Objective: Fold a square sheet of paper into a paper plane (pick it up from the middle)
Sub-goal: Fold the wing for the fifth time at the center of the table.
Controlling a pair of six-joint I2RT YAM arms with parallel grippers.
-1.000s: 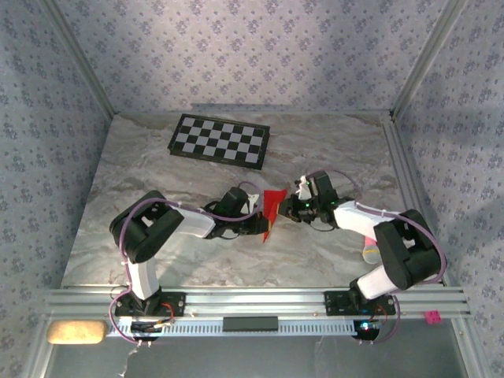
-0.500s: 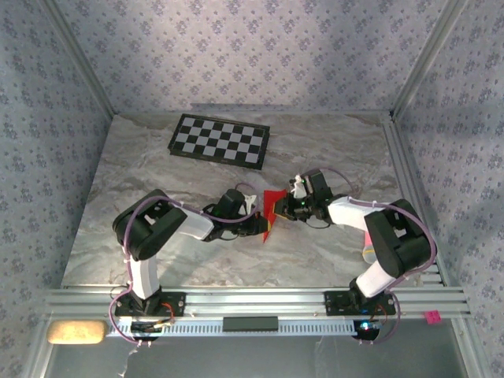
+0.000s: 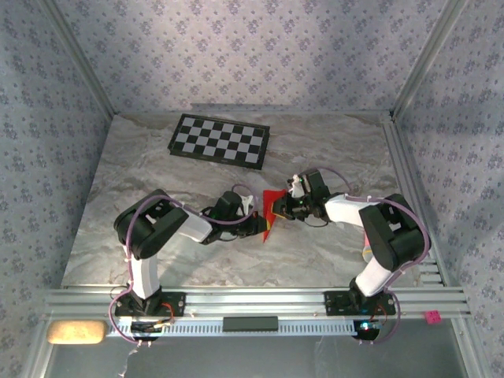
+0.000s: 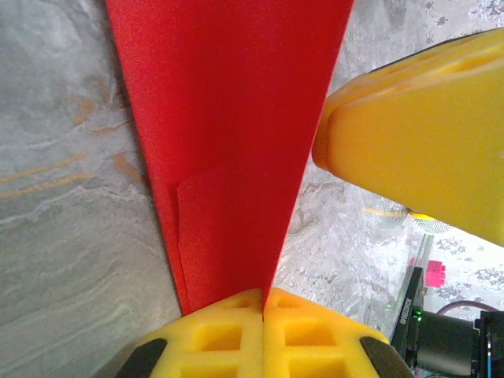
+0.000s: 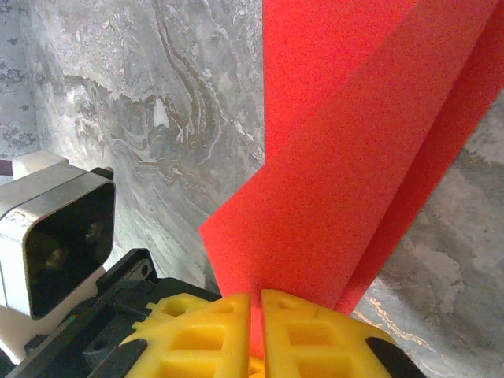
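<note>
Broadly, the marble table carries little: a checkerboard lies flat toward 11 o'clock, well apart from the work. Left arm and right arm both reach in low and meet near table centre, almost nose to nose. Between them the red sheet of paper, already creased, lies mostly flat with a flap lifted. Whether its lower tip touches the marble I cannot tell. Left gripper comes at it from about 8 o'clock, pads pressed together with the folded paper pinched in the seam. Right gripper comes from 3 o'clock, likewise closed, nipping a layered edge of the paper. Risks, as I judge them: two tight pinches this close on thin paper mean that any pull apart or twist out of step likely tears it at a crease or drags it out of one pinch. The right gripper's finger sits just beside the left's hold, so a small misjudged move could knock the two together or crumple the fold. If either pinch has caught unequal layers, the next crease runs skew and the plane comes out lopsided. A release would let the flap flop open.
</note>
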